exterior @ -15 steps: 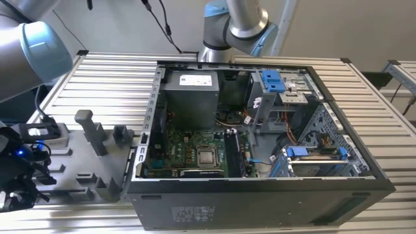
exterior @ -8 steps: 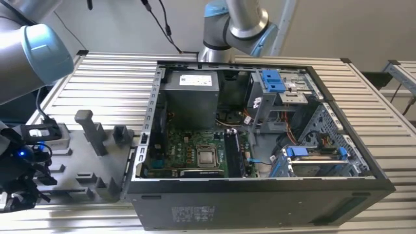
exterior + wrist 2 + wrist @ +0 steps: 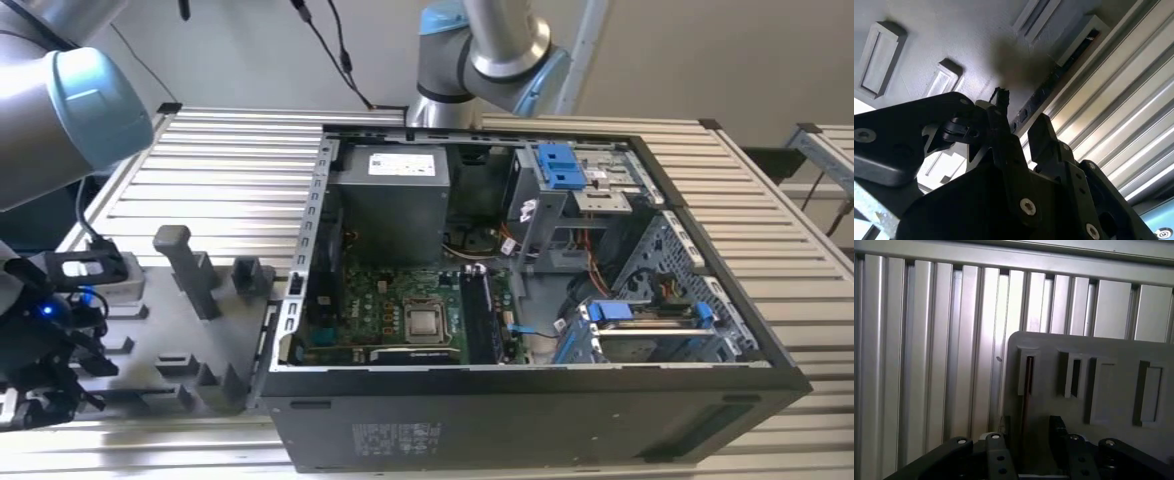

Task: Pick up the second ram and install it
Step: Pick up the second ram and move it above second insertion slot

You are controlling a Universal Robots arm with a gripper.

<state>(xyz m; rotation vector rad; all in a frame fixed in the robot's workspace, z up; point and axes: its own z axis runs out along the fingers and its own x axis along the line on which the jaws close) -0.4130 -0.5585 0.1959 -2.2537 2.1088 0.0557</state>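
— What writing do we have?

— We see a white label [image 3: 407, 160] on the power supply [image 3: 390, 210] and a pale sticker [image 3: 395, 436] on the near wall of the open computer case [image 3: 561, 420]. We cannot make out the print on either.

— And what carries it all?

— A ribbed aluminium surface [image 3: 227, 160]. The case lies on its side on it, and a grey plastic tray [image 3: 150, 318] sits just beside the case, on the exterior view's left. Behind we see a pale wall [image 3: 694, 50] and black cables [image 3: 334, 50] hanging down.

— Where do we find the second ram [image 3: 1026, 405]?

— In both wrist views it sits edge-on in a long slot along the tray's edge, next to the ribs. In the first wrist view we get a thin brownish line, and in the second a dark strip.

— And the pincer [image 3: 1030, 427]?

— It hangs right over that slot, with one black finger [image 3: 1058, 432] on each side of the strip. Grey tray shows between finger and ram, so we call it parted and gripping nothing.

— What does the exterior view add?

— The inside of the case: the green motherboard [image 3: 387, 300] with its silver processor socket [image 3: 424, 322], and bright blue drive clips [image 3: 561, 165]. We also see the tray's upright blocks [image 3: 180, 265].
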